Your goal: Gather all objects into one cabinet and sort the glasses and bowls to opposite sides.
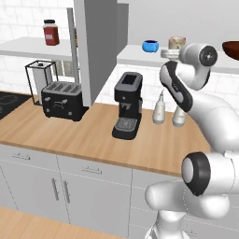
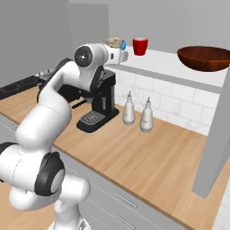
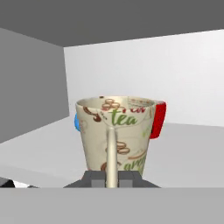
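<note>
The gripper is clamped tight on the thin handle of the beige tumbler, which is held just above the front of the cabinet floor; the fingers pinch a slim strip, so I judge any move should be slow and level, with the cup kept upright (a narrow grip twists easily). Its wall reads "tea" in green, with brown leaf and bean motifs; further lettering below is cut off. Just behind the tumbler, the blue mug peeks out on one side and the red cup on the other. Farthest from the tumbler sits the wide bowl, so sliding the tumbler away from it suits the sorting.
</note>
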Tool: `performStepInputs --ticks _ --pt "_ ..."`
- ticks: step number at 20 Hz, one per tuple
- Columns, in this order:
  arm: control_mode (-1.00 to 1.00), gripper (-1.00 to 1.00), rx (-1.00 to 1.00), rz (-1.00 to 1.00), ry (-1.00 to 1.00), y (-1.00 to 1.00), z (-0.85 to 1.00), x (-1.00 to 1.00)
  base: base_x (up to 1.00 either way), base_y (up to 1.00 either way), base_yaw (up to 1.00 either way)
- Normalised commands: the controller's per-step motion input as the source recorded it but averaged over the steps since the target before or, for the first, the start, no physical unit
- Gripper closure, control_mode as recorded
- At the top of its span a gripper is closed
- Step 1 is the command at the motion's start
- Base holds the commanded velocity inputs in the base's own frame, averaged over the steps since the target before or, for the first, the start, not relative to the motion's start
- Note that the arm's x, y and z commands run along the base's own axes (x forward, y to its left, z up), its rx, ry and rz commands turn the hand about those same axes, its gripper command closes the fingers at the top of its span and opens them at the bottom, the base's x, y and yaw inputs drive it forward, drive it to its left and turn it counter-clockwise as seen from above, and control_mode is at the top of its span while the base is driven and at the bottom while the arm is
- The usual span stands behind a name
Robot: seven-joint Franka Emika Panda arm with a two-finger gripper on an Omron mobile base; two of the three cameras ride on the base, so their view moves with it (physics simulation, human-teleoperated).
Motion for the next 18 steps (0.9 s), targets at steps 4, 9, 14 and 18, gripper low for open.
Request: performStepInputs --ticks 4,9,14,18 --pt "-1.00 -1.00 0.00 0.00 -0.01 0.00 -0.18 0.12 0.00 0.00 0.00" --pt "-1.00 -1.00 0.01 0.00 0.00 -0.27 -0.08 0.09 0.00 0.00 0.00" --pt "-1.00 -1.00 0.00 0.00 0.00 -0.32 -0.01 0.03 0.00 0.00 0.00" --pt "-1.00 -1.00 0.00 0.00 0.00 -0.27 -0.03 0.13 0.00 0.00 0.00"
